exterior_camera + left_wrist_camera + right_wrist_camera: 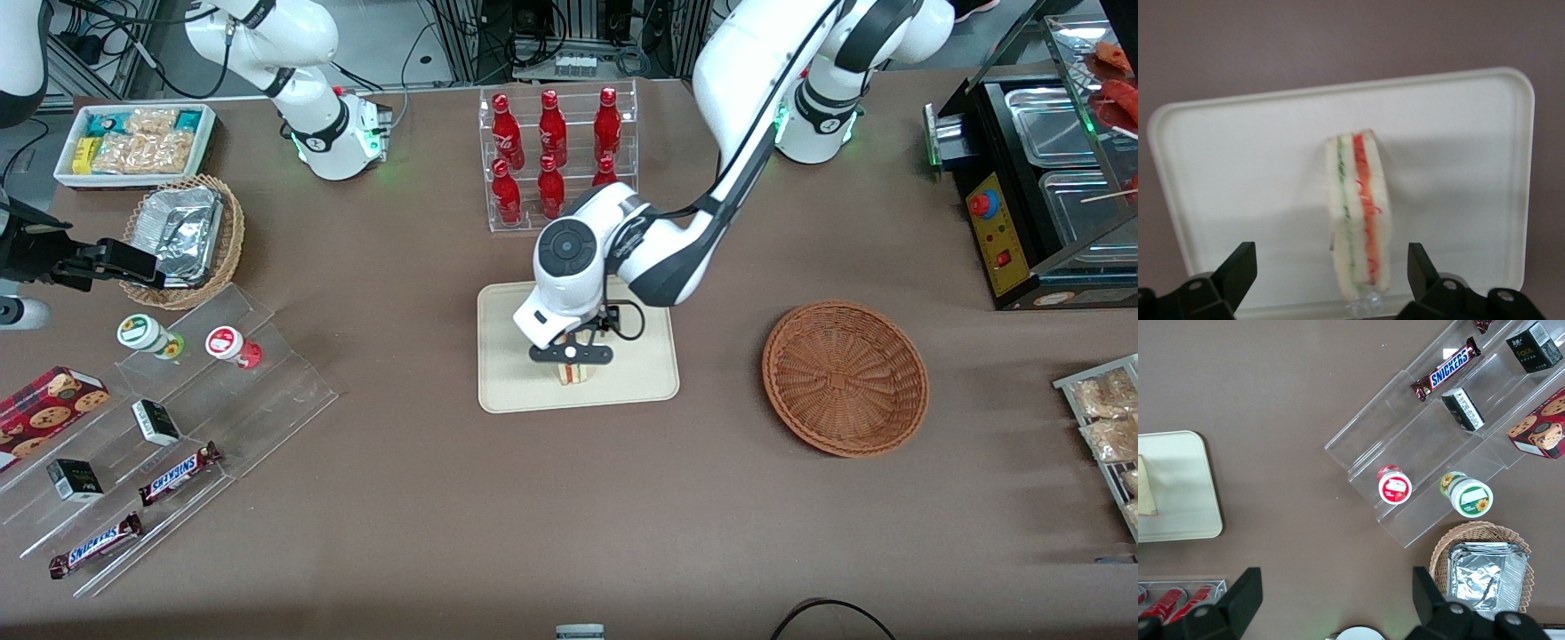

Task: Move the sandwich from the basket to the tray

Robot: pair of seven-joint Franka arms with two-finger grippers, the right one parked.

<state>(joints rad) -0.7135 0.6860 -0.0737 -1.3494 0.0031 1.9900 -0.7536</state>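
The sandwich (1358,217) stands on edge on the tray (1218,167), between the gripper's (1331,280) spread fingers (1238,267).

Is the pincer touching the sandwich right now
Apart. The left wrist view shows the pincer open above the tray, with clear gaps between each finger and the sandwich standing on it.

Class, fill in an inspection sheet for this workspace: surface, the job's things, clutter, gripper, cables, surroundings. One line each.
Surface: brown table.
Job's things: sandwich stands on its edge on the tray; basket holds nothing, lies toward the working arm's end.
Clutter: red bottles in a clear rack, farther from the front camera than the tray; snack bars on acrylic steps toward the parked arm's end.
Gripper: gripper above the sandwich, jaws open, apart from it.
Cables: black cable looped at the wrist.
Surroundings: warmer cabinet.
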